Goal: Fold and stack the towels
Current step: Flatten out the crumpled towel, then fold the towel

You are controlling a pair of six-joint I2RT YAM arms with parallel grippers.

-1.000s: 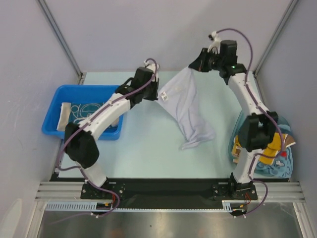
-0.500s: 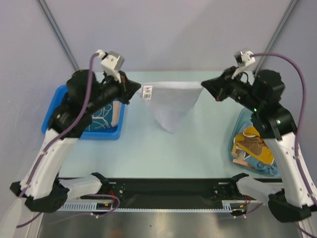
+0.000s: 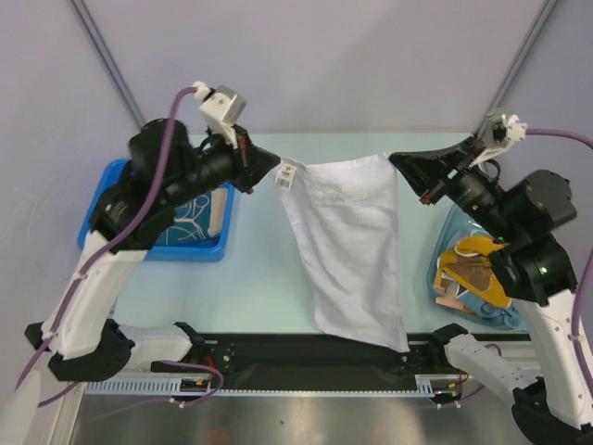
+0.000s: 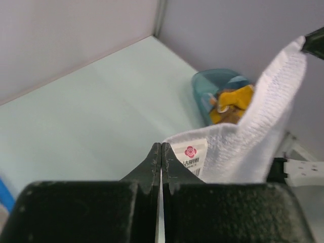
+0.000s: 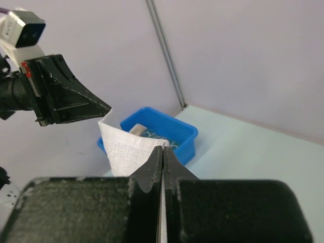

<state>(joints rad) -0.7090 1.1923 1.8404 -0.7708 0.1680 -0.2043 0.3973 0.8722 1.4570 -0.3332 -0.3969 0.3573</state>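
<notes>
Top external view: we note both arms raised above the tabletop [image 3: 264, 278], elbows bent, wrists turned inward to face each other. The left fingers [image 3: 271, 170] are clenched on the upper left corner of the pale white towel [image 3: 347, 241], just beside its sewn label [image 3: 288, 174]. The right fingers [image 3: 398, 164] are clenched on the upper right corner. The top hem is stretched between them.

The towel hangs as a long sheet narrowing downward, its lower end over the near edge of the tabletop. We cannot tell whether it touches. In the wrist views the weave is nubbly, and the label is white with a red mark.

A blue bin [image 3: 153, 248] at the left edge holds a teal towel [image 3: 185, 211] with white swirls. A clear tub [image 3: 437, 278] at the right edge holds an orange towel [image 3: 469, 248] and a brown towel [image 3: 474, 276]. Nothing lies under the hanging sheet.
</notes>
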